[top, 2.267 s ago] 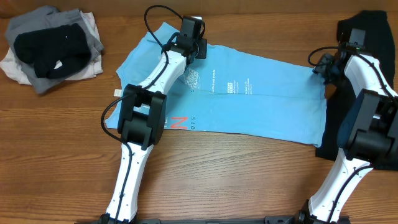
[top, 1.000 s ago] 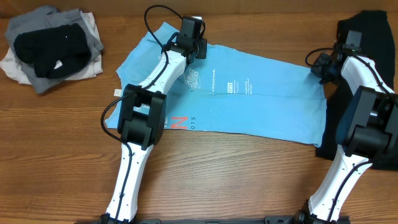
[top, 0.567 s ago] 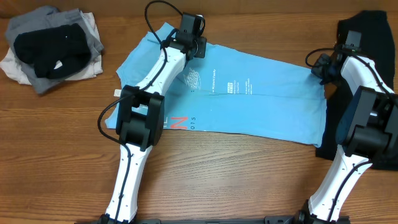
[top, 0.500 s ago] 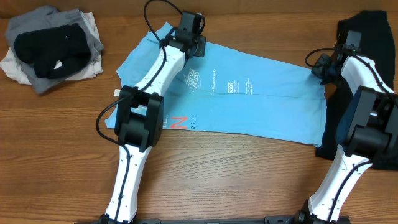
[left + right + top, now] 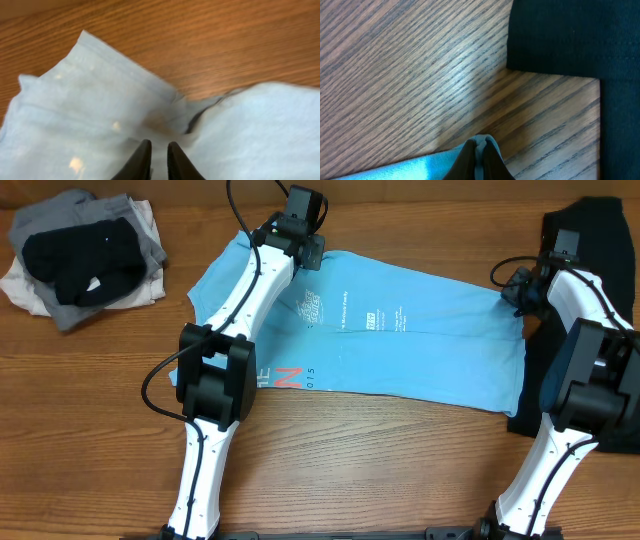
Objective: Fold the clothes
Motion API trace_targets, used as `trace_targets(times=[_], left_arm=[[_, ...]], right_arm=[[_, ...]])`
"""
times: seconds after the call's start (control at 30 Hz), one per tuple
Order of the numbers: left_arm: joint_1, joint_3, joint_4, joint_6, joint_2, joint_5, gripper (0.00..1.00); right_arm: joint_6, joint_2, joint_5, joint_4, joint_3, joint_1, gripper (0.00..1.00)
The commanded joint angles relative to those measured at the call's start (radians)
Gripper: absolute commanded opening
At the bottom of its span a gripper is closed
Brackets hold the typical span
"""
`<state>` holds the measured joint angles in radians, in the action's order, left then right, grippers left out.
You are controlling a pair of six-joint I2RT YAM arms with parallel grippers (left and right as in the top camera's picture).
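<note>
Wood table (image 5: 400,470), grain showing in all three views.

Left gripper (image 5: 158,147): fingers (image 5: 140,160) nearly together with a thin slit at the tips. Blue cloth is below the empty slit, so it doesn't read as a pinch on the shirt (image 5: 420,350). The gripper is above the shirt's far edge toward its left end, where a flap meets the main panel. Bare wood lies just past it. Left arm (image 5: 215,370) is stretched long from the near table edge, running diagonally over the shirt's left part. Its elbow block sits above the red-and-white lettering.

Right gripper (image 5: 480,146): fingers pressed fully together, with a thin strip of blue hem caught between the tips. That is the shirt's far right corner. Right arm (image 5: 590,370) rises from the near edge on the right, with the wrist turned inward to the corner.

Shirt lies spread flat across mid-table, long axis left-right, white print near the centre. Black garment (image 5: 560,35) is ahead of the right fingertips with a band of wood between them. It runs along the table's right side, just beside the shirt's right edge. Pile (image 5: 80,255) of grey, white and black cloth sits at the far left corner, well apart.
</note>
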<state>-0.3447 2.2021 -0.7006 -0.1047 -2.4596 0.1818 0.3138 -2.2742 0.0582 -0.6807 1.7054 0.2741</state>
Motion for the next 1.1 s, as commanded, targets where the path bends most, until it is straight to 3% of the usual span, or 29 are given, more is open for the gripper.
trace_targets(times=[0.0, 0.03, 0.07, 0.23, 0.33, 0.4, 0.5, 0.63, 0.7, 0.83, 0.9, 1.07], left_arm=[[0.006, 0.025, -0.025, 0.073, 0.050, 0.025, 0.29], [0.006, 0.025, -0.030, 0.097, 0.050, 0.007, 0.44], [0.006, 0.025, -0.028, 0.111, 0.049, -0.011, 0.47], [0.018, 0.025, 0.008, 0.070, 0.048, -0.118, 0.44], [0.043, 0.024, 0.023, -0.038, 0.034, -0.132, 0.48], [0.070, 0.024, 0.032, -0.045, 0.021, -0.199, 0.50], [0.113, 0.024, 0.035, 0.030, 0.002, -0.274, 0.56], [0.164, 0.024, 0.029, 0.157, -0.006, -0.373, 0.58], [0.185, 0.024, 0.029, 0.164, -0.006, -0.455, 0.57], [0.187, 0.024, 0.025, 0.003, -0.014, -0.482, 0.47], [0.177, 0.024, 0.026, -0.144, -0.029, -0.577, 0.47], [0.155, 0.024, 0.021, -0.322, -0.031, -0.628, 0.47]], right_arm=[[0.020, -0.013, 0.031, -0.016, 0.004, 0.008, 0.04], [0.020, -0.013, 0.030, -0.017, 0.004, 0.008, 0.04], [0.020, -0.013, 0.027, -0.017, 0.004, 0.008, 0.04], [0.020, -0.013, 0.006, -0.017, 0.004, 0.008, 0.04], [0.020, -0.013, 0.000, -0.025, 0.004, 0.008, 0.04], [0.020, -0.013, 0.000, -0.032, 0.004, 0.008, 0.04], [0.020, -0.013, 0.000, -0.042, 0.004, 0.008, 0.04], [0.020, -0.013, 0.000, -0.042, 0.004, 0.008, 0.04], [0.020, -0.013, -0.004, -0.035, 0.004, 0.008, 0.04], [0.028, -0.013, -0.020, -0.032, 0.004, 0.008, 0.04], [0.027, -0.013, -0.030, -0.032, 0.004, 0.008, 0.04], [0.027, -0.013, -0.030, -0.039, 0.004, 0.008, 0.04]])
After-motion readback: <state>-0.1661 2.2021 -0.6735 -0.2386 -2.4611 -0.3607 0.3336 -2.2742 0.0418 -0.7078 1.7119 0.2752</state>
